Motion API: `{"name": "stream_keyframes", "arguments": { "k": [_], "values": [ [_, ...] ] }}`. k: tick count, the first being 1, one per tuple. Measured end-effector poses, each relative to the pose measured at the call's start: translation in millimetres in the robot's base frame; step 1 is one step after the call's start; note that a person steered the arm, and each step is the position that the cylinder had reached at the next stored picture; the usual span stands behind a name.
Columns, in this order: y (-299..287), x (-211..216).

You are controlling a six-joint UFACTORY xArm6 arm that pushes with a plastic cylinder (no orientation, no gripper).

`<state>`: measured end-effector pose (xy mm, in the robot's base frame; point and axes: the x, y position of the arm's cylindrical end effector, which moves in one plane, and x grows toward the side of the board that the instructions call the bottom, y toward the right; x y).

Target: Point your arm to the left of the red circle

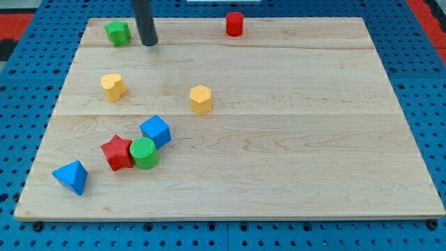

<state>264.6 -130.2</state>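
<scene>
The red circle (pixel 235 24), a short red cylinder, stands near the board's top edge, right of centre. My tip (pixel 149 43) rests on the board at the top left, well to the left of the red circle and slightly lower in the view. It is just right of the green star (pixel 118 32), apart from it.
A yellow heart (pixel 112 86) and a yellow hexagon (pixel 201 99) lie mid-board. A blue cube (pixel 155 131), a green cylinder (pixel 144 153) and a red star (pixel 116 152) cluster at the lower left. A blue triangle (pixel 71 176) is near the bottom-left corner. The wooden board (pixel 293 139) sits on a blue pegboard.
</scene>
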Motion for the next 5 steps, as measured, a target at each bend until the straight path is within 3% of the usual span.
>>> {"name": "stream_keyframes", "arguments": {
  "k": [5],
  "values": [
    [26.4,-22.5]
  ]
}}
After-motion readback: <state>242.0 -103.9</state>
